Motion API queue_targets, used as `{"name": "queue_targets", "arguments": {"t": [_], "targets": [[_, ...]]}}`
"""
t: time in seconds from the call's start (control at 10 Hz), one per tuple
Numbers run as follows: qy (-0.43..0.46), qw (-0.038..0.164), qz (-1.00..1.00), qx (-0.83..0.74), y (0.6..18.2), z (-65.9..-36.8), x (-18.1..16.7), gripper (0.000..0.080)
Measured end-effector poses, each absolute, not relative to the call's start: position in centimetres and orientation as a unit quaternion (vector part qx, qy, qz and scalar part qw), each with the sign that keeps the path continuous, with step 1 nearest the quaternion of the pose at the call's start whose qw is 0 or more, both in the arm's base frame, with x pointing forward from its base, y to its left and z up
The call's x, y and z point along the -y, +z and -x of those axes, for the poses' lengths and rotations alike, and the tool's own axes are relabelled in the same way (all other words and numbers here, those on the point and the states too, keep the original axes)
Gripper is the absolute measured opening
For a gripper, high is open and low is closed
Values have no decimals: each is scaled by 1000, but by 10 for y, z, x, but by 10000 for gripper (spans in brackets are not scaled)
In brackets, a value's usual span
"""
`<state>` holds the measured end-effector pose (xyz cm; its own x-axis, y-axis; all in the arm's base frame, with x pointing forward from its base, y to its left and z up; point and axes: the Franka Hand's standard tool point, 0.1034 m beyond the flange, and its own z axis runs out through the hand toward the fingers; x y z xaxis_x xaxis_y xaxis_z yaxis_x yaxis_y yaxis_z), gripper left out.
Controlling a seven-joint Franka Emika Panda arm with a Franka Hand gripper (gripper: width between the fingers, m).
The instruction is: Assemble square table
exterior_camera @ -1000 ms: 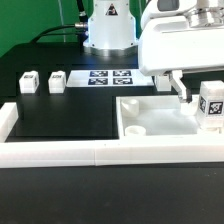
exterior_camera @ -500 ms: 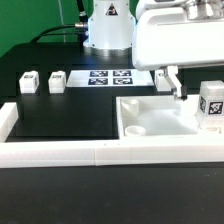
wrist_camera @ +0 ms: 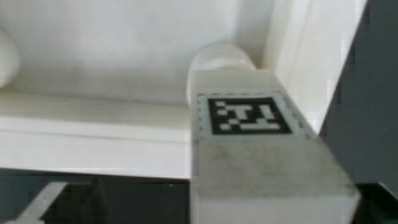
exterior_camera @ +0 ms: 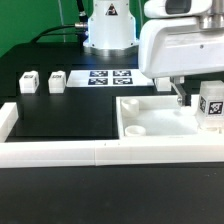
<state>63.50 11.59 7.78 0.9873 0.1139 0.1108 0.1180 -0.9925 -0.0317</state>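
Presently, your gripper hangs over the far right corner of the top, on the exterior view's right. Its fingers are spread. A leg stands upright just right of it at the top's right edge, and looms close in the wrist view, so it is judged the next pick. A second leg and third leg wait far left. The wall hems the near edge; open room lies left, over the table
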Motion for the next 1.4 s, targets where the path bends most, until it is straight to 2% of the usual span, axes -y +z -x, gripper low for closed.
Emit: {"name": "queue_targets", "arguments": {"t": [0.1, 0.4, 0.6, 0.7, 1.1, 1.4], "targets": [[-8, 20, 998, 59, 77, -627, -116, 649], [-2, 20, 999, 42, 76, -626, -116, 649], [-2, 20, 1000, 16, 75, -626, -116, 382], [0, 20, 999, -33, 75, -626, -117, 287], [2, 20, 987, -161, 75, -626, -117, 288], [7, 21, 921, -389, 74, -625, -123, 288]]}}
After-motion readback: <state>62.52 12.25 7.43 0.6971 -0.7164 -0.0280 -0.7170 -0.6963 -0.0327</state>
